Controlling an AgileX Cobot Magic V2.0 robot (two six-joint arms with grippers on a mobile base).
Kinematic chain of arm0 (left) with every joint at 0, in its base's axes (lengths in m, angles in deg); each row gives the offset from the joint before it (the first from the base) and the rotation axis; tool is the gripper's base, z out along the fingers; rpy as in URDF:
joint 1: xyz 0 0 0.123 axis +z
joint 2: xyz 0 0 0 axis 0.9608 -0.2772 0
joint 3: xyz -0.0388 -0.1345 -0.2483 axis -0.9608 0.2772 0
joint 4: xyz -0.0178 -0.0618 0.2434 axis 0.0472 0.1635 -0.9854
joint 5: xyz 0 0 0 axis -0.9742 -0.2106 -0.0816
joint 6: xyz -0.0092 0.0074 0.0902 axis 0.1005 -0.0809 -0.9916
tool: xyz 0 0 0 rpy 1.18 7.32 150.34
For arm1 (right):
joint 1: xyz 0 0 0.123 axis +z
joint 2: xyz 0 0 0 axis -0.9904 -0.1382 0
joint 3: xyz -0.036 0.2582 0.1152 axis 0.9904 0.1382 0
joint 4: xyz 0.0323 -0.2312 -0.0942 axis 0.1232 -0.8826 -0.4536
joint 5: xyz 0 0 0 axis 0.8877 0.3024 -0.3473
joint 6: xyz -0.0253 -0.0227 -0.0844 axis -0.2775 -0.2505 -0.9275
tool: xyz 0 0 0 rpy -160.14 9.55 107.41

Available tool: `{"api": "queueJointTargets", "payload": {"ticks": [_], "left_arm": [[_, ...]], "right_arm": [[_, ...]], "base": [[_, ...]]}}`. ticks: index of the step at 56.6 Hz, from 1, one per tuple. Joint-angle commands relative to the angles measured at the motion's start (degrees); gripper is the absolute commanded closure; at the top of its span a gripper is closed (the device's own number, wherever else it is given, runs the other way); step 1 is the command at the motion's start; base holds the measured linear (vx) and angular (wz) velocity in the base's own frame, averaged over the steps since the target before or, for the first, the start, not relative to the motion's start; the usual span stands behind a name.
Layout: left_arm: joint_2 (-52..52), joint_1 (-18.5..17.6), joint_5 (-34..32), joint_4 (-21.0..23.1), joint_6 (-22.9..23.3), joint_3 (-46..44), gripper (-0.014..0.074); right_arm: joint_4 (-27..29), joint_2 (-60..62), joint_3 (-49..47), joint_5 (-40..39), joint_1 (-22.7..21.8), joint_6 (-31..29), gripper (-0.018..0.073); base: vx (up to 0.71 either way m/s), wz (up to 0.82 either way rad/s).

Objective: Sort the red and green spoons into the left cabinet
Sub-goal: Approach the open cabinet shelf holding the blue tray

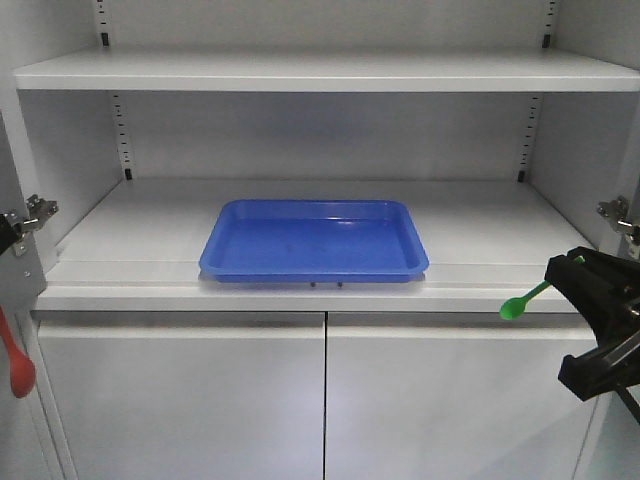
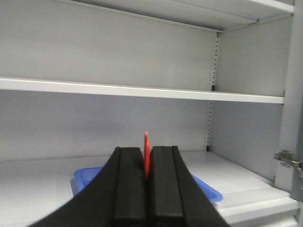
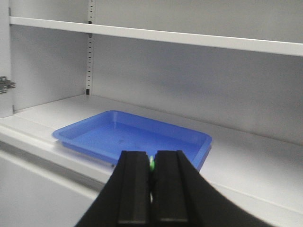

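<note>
Jaws first, from the left: the left gripper (image 2: 147,157) has its two black fingers pressed nearly together on the red spoon (image 2: 146,142). The wrist view shows a thin red strip rising just past the fingertips. In the front view a red bowl hangs low at the frame's left edge, so the hold looks to be on the handle with the bowl end dangling below. The blue tray (image 1: 215,262) sits ahead of these jaws and off to their right, on the lower shelf (image 1: 130,235) of the cabinet.

Across on the right, the right gripper (image 1: 575,272) is likewise closed narrow, on the handle of the green spoon (image 1: 522,303). Its bowl sticks out to the left of and slightly below the fingers, out in front of the shelf edge and not touching it. The tray is ahead of and to the left of these jaws, and it holds nothing that I can see.

Both spoons look like thin, light plastic: stiff enough to keep straight, but smooth, so I'd expect them to pivot or slip in a pinch. A mid-handle hold seems safest, and they should drop without harm.

By count: one red spoon, one green spoon, one blue tray, two shelves in view, two closed lower doors (image 1: 180,395) and two hinges (image 1: 35,212), one at each side.
</note>
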Motion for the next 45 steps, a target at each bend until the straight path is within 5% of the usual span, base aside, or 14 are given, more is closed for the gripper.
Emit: {"api": "queueJointTargets", "payload": {"ticks": [1,45], "left_arm": [[0.3,-0.2,-4.1,1.1,0.0,-1.6,0.0603],[0.3,-0.2,-4.1,1.1,0.0,-1.6,0.0603]], "right_arm": [[1.8,1.0,-1.6,-2.8,-0.1,0.1,0.0568],[1.8,1.0,-1.6,-2.8,-0.1,0.1,0.0568]], "base": [[0.37,0.01],[0.32,-0.01]]}}
